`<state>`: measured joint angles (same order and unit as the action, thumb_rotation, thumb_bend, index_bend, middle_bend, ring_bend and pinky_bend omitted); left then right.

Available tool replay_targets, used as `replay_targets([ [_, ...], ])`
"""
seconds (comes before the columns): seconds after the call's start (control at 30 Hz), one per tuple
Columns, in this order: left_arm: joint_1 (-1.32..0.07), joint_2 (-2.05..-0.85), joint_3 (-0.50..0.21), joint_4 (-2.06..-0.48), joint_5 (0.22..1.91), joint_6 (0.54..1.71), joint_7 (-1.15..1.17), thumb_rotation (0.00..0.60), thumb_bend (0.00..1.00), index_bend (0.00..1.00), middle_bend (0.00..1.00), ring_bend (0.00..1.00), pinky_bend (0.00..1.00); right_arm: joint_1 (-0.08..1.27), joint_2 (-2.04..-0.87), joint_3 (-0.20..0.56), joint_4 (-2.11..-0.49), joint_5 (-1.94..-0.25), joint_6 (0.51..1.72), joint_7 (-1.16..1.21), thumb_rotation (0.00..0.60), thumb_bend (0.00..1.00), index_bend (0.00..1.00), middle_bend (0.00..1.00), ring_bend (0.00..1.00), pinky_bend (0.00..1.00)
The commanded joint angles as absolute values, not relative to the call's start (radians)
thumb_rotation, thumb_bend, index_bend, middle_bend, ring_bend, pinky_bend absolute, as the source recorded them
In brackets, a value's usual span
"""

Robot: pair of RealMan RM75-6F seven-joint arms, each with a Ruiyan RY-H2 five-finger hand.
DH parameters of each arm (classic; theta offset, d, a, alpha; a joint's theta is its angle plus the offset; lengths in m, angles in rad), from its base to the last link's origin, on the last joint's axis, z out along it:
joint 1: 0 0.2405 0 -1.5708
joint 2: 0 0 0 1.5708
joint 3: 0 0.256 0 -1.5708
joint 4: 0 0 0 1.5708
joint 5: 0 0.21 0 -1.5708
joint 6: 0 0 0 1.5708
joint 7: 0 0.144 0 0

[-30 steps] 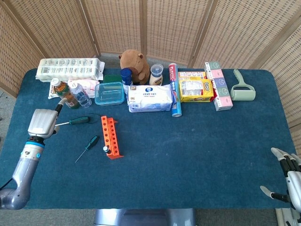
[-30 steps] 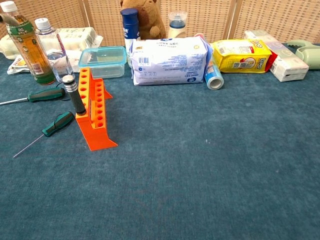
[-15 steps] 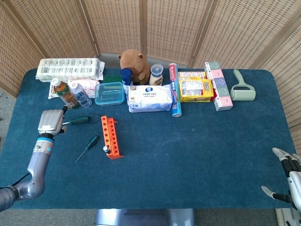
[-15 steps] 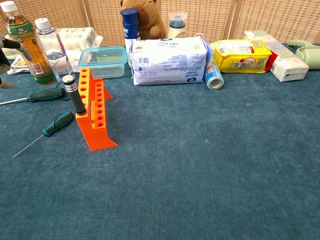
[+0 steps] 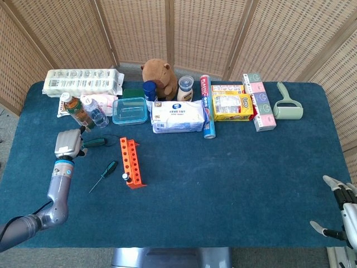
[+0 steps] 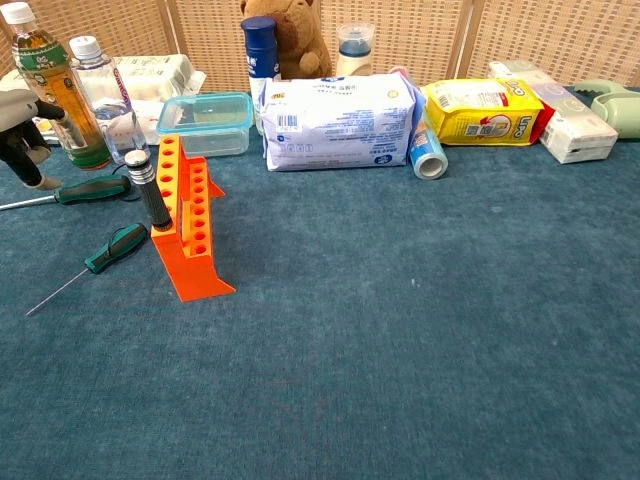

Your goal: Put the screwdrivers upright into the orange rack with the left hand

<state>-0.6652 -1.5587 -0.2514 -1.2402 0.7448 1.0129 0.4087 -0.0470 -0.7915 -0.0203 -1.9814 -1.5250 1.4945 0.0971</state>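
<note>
Blue desk (image 5: 234,178). White wipes pack (image 5: 178,116), blue print unreadable, behind and right of the orange rack (image 5: 130,162). Tube (image 5: 207,106) further right reads "PLASTIC". Rack holds one black-handled driver (image 6: 153,190) upright at its near end. Two green screwdrivers lie flat left of rack: long one (image 5: 93,142), small one (image 5: 105,175) nearer. Left hand (image 5: 68,144) hovers over the long one's shaft, fingers apart, holding nothing. Right hand (image 5: 341,212), far right of rack, fingers apart.
</note>
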Motion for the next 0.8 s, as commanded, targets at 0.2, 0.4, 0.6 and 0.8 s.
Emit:
replay_targets([
  [0.2,-0.676,-1.611,-0.275,-1.202,0.694,1.036,0.438,0.600,0.27,0.33,0.90,1.00,1.00,-0.047,-0.789,-0.021,-1.981,-1.527,1.493,0.102,0.600,0.00,0.07,0.14,0.14,0.04],
  [0.4,-0.684,-1.646,-0.294,-1.170,0.657,1.027,0.445,0.600,0.27,0.35,0.90,1.00,1.00,-0.047,-0.787,-0.022,-1.980,-1.529,1.493,0.109,0.600,0.00,0.07,0.15,0.15,0.04],
  [0.6,-0.698,-1.691,-0.322,-1.116,0.619,1.007,0.437,0.600,0.27,0.36,0.90,1.00,1.00,-0.045,-0.787,-0.023,-1.979,-1.527,1.487,0.109,0.600,0.00,0.07,0.15,0.15,0.04],
  [0.8,-0.717,-1.721,-0.333,-1.072,0.601,0.970,0.441,0.600,0.27,0.36,0.90,1.00,1.00,-0.044,-0.785,-0.020,-1.977,-1.520,1.487,0.116,0.600,0.00,0.07,0.15,0.15,0.04],
])
